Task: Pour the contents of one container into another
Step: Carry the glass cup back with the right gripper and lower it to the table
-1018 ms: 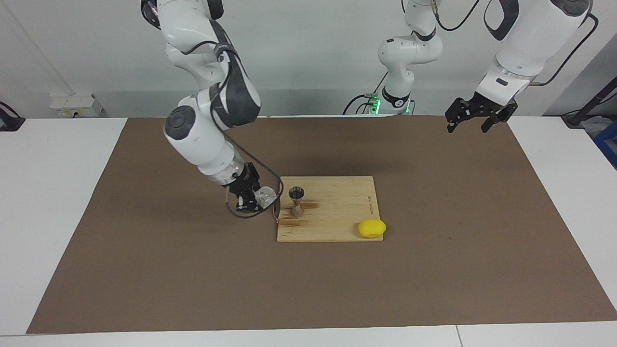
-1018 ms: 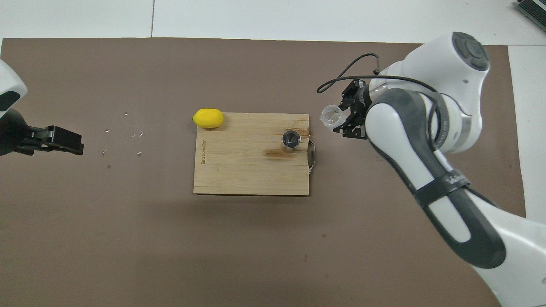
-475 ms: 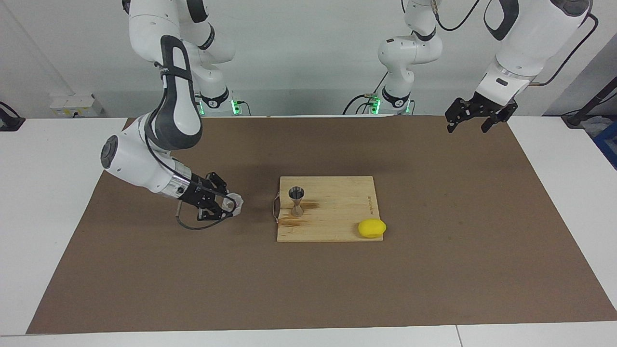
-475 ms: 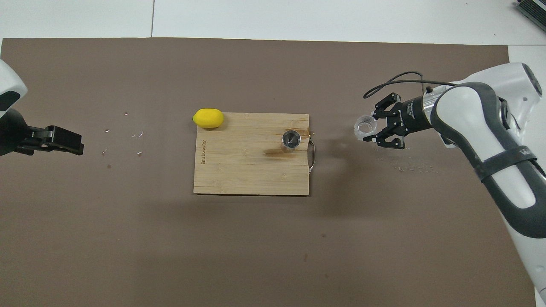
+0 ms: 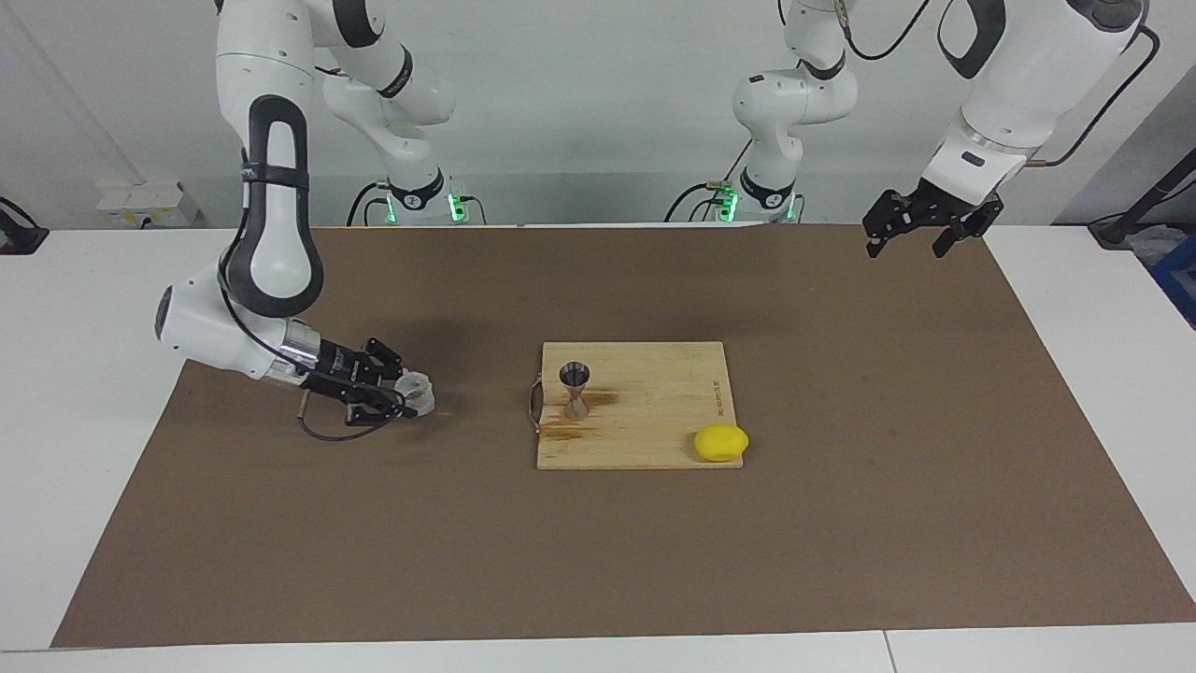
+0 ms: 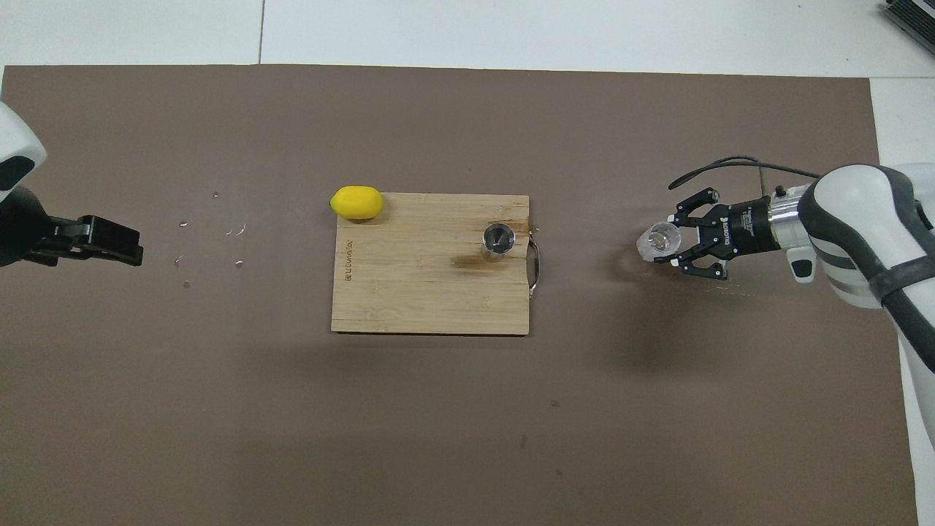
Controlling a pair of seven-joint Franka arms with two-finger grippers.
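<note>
While the left arm waits, its left gripper (image 5: 918,227) hangs with the fingers spread apart over the brown mat (image 5: 598,523) near the left arm's end of the table (image 5: 84,299), holding nothing. Reaching low over the mat at the right arm's end, the right gripper (image 5: 404,396) is clamped on the clear cup (image 5: 417,393), which is held roughly upright with its mouth facing up; whether the cup touches the mat is hard to judge, though it seems at most just above it. At about 9 o'clock from the cup in the overhead view, well apart from it, sits the wooden cutting board (image 5: 654,411), its metal handle (image 5: 534,402) on the edge facing the cup. On the board, near that handle edge, the steel jigger (image 5: 574,390) stands upright beside a dark stain. 1 yellow lemon-like lump (image 5: 720,443) rests at the board's corner, at roughly 10 o'clock from the jigger in the overhead view.
</note>
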